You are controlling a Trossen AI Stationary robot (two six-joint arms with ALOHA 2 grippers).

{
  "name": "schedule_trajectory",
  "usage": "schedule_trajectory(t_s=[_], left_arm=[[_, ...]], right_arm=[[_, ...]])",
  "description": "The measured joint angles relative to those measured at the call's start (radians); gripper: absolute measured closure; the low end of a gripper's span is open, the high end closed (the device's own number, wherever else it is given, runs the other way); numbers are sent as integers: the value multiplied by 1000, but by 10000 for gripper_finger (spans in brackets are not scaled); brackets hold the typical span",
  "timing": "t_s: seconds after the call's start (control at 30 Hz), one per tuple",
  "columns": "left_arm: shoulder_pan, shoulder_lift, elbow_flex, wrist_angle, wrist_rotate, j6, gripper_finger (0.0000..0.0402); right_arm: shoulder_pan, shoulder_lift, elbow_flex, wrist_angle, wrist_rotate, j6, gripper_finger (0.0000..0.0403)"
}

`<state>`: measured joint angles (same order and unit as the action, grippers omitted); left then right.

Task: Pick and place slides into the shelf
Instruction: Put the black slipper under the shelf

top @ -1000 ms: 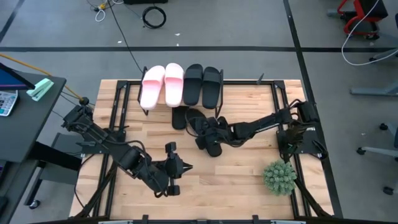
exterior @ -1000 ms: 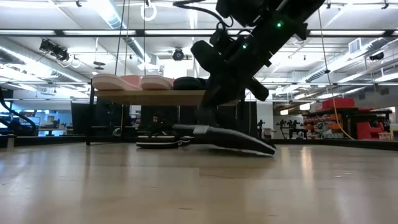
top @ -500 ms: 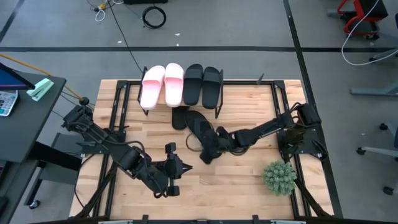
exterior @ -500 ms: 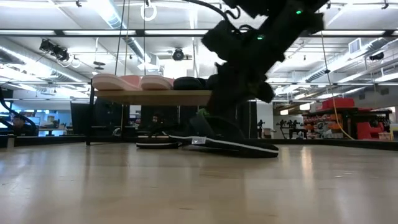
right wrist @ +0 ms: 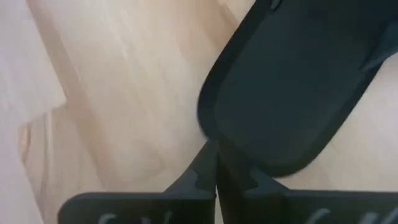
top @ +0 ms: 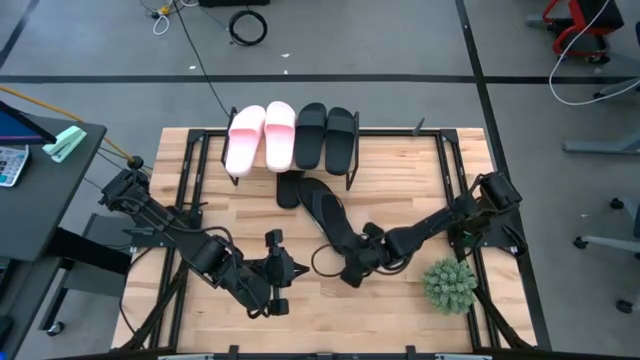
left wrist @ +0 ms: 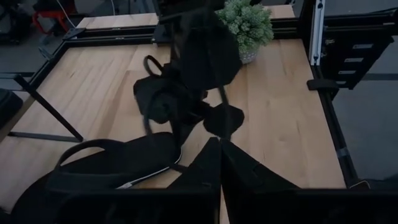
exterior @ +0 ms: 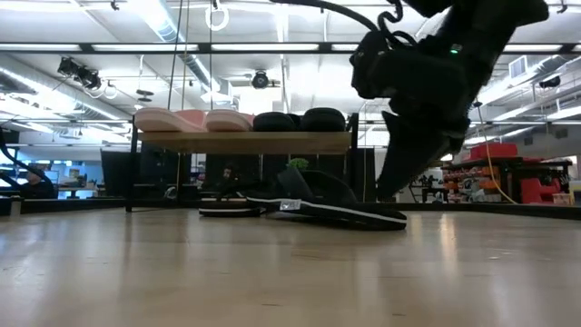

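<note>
Lying flip-flops: one thin black flip-flop rests flat on the table, just in front of the shelf's middle; the second flip-flop lies beside it, and its far end is hidden under the shelf.
Shelf: the shelf stands at the far edge of the table, nearer the left corner.
Slides already placed: two pink slides and two black slides sit side by side on the top board and fill it.
Right gripper: the right gripper is low over the middle of the table, just beside the near end of the first flip-flop; its jaws are pressed together and hold nothing.
Left gripper: the left gripper waits well back from the front edge, left of centre, with jaws closed and empty.
Step in hand: I judge that four slides are done and the two flip-flops remain; the right arm is between grasps.
Next move: the jaws must open, take the thin sole at its edge, and carry it to the lower tier, because the top board has no free place.
Other things: a small green plant stands near the front right corner.
In the way: the low top board and the thin frame leave little room for entering the lower tier; the second flip-flop lies close too.
</note>
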<state>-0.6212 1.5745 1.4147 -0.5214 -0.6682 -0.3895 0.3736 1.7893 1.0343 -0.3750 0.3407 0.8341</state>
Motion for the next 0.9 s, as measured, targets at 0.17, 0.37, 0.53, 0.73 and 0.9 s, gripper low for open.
schedule_trajectory(t_s=[0.17, 0.37, 0.53, 0.73, 0.9], left_arm=[[0, 0, 0, 0, 0, -12, 384], [0, 0, 0, 1, 0, -13, 374], [0, 1, 0, 3, 0, -11, 387], [1, 1, -1, 16, 0, -11, 395], [1, 1, -1, 16, 0, -10, 380]], right_arm=[[23, 0, -5, -70, -14, -3, 399], [5, 16, -6, -35, -29, -38, 401], [-45, 34, -6, 60, -33, -112, 401], [-151, 99, -3, 214, -81, -216, 402], [-183, 124, -2, 293, -97, -241, 402]])
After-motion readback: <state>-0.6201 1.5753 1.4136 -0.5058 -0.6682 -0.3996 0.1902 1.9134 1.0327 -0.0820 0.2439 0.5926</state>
